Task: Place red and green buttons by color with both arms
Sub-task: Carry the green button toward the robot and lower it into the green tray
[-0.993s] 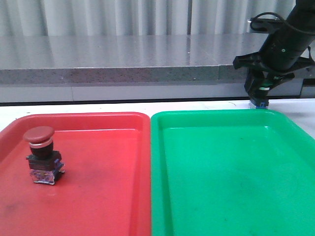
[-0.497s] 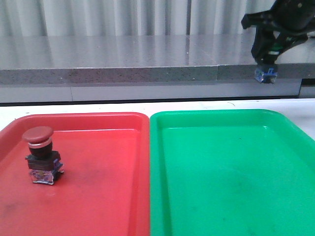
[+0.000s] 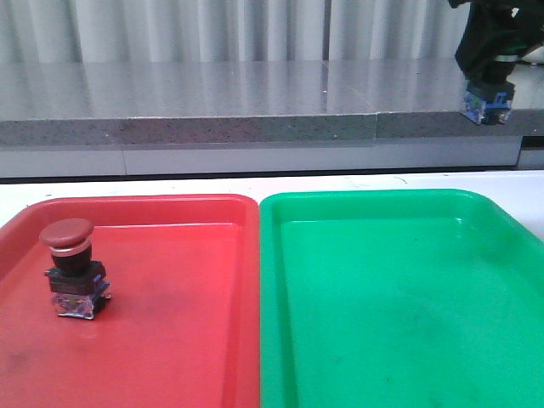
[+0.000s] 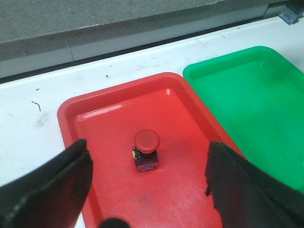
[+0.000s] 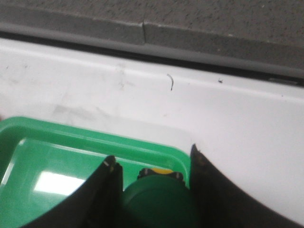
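Observation:
The red button (image 3: 72, 267) stands upright in the left part of the red tray (image 3: 170, 340); it also shows in the left wrist view (image 4: 146, 149). My left gripper (image 4: 147, 190) hangs open high above it, not in the front view. My right gripper (image 3: 484, 72) is at the top right of the front view, high above the far right corner of the green tray (image 3: 391, 297). It is shut on the green button (image 5: 159, 202), whose bluish base (image 3: 485, 105) hangs below the fingers (image 5: 107, 190).
The two trays lie side by side on a white table (image 5: 142, 90). A grey stone ledge (image 3: 212, 102) runs along the back, with a curtain behind it.
My right gripper has risen from table level behind the green tray and moved right, carrying the green button. The red button has not moved.

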Controlling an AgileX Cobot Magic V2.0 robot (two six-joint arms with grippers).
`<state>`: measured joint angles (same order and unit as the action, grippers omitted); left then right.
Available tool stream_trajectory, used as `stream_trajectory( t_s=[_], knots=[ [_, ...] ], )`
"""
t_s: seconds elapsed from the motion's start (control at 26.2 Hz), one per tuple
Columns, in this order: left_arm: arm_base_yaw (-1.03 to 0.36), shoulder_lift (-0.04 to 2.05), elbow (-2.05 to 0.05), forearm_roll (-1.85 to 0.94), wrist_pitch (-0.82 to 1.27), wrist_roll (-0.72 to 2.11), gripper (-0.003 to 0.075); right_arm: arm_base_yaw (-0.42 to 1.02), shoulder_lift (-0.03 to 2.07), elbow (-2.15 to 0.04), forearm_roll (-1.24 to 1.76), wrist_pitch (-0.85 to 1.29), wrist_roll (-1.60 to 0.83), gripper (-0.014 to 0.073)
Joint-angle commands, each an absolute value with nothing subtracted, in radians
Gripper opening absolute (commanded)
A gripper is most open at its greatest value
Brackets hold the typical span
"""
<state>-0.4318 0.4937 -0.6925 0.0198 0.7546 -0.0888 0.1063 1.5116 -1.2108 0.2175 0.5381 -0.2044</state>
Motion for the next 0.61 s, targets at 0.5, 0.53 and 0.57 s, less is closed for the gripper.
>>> stream_trajectory(
  t_s=[0.5,0.53,0.57],
  knots=[
    [-0.437,0.498,-0.721,0.012,0.686,-0.088,0.0494,0.348,1.318,-0.804,0.199,0.265,-0.236,0.0232],
    [-0.437,0.498,-0.721,0.012,0.686,-0.088,0.0494,0.35,1.33,-0.798,0.199,0.252,-0.236,0.0232],
    [-0.437,0.498,-0.721,0.012,0.686,-0.088,0.0494,0.35,1.344,-0.795,0.199,0.241,-0.236,0.0232]
  ],
)
